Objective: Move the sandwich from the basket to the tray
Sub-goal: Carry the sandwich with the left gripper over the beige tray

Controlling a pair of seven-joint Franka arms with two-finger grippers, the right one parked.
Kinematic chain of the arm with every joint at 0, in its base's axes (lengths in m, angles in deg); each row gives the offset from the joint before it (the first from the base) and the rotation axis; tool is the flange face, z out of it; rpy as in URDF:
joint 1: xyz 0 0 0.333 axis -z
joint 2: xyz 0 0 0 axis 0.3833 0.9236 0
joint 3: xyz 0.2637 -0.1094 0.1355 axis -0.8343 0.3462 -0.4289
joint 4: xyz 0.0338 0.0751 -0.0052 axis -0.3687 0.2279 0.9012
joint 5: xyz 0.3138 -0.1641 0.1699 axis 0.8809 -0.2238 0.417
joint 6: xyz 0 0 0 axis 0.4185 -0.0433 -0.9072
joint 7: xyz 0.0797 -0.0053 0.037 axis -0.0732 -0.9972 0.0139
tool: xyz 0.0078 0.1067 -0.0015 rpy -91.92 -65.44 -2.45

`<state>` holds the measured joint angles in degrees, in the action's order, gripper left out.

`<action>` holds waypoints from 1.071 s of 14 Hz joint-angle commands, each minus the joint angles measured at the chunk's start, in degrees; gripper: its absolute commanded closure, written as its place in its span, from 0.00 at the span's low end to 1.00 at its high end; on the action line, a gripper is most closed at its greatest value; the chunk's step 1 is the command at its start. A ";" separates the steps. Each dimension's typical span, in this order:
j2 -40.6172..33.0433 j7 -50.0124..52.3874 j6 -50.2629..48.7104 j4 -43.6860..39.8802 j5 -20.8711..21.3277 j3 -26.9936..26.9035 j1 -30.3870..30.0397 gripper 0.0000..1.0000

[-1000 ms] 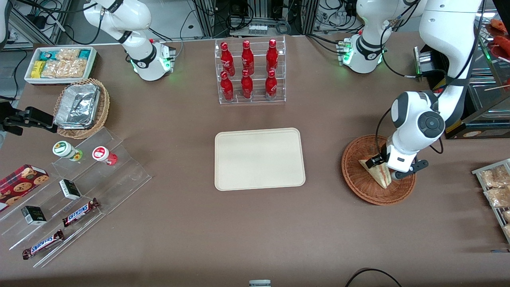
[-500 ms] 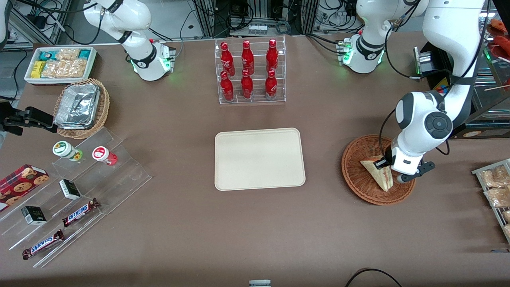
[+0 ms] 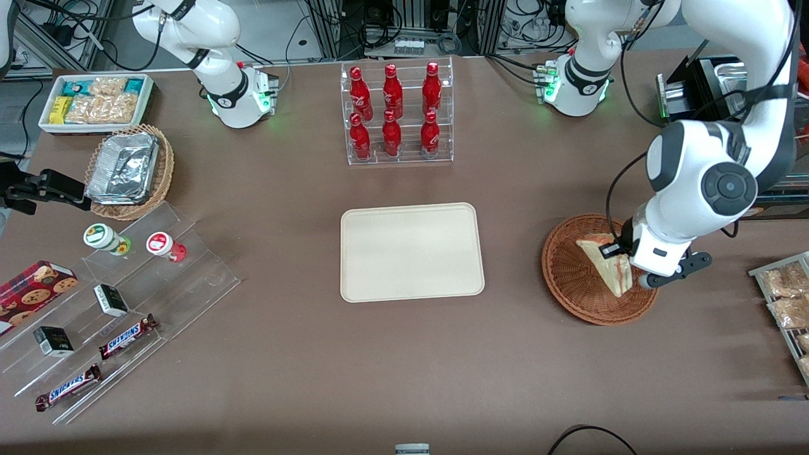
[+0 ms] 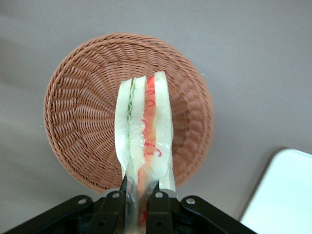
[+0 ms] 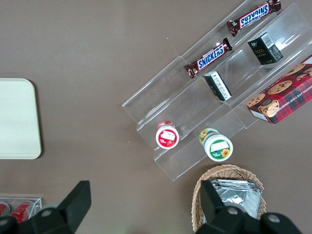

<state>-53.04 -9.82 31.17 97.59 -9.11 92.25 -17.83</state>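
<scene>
My gripper is shut on the sandwich, a wrapped wedge of white bread with red and green filling. It holds the sandwich above the round reddish-brown basket. In the left wrist view the fingers pinch the sandwich at its narrow end, and the basket lies below it. The cream-beige tray lies flat at the table's middle, toward the parked arm's end from the basket. A corner of the tray shows in the left wrist view.
A clear rack of red bottles stands farther from the front camera than the tray. A rack of packaged snacks sits at the working arm's end. Tiered acrylic shelves with snacks, a tan basket of foil containers and a white bin lie toward the parked arm's end.
My gripper has risen with the sandwich in it, lifting it off the basket floor and drifting slightly toward the working arm's end.
</scene>
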 commanded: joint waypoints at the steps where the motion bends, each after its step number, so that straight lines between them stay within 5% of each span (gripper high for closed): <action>1: 0.92 1.83 -3.94 -5.54 0.51 0.11 5.56 1.00; 8: 7.58 7.97 -3.51 -12.83 -0.37 0.11 21.55 1.00; 15: 20.68 11.06 -2.72 -21.27 -0.46 0.29 30.79 1.00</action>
<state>-36.55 0.45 29.05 81.04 -9.22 93.20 10.34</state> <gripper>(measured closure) 0.850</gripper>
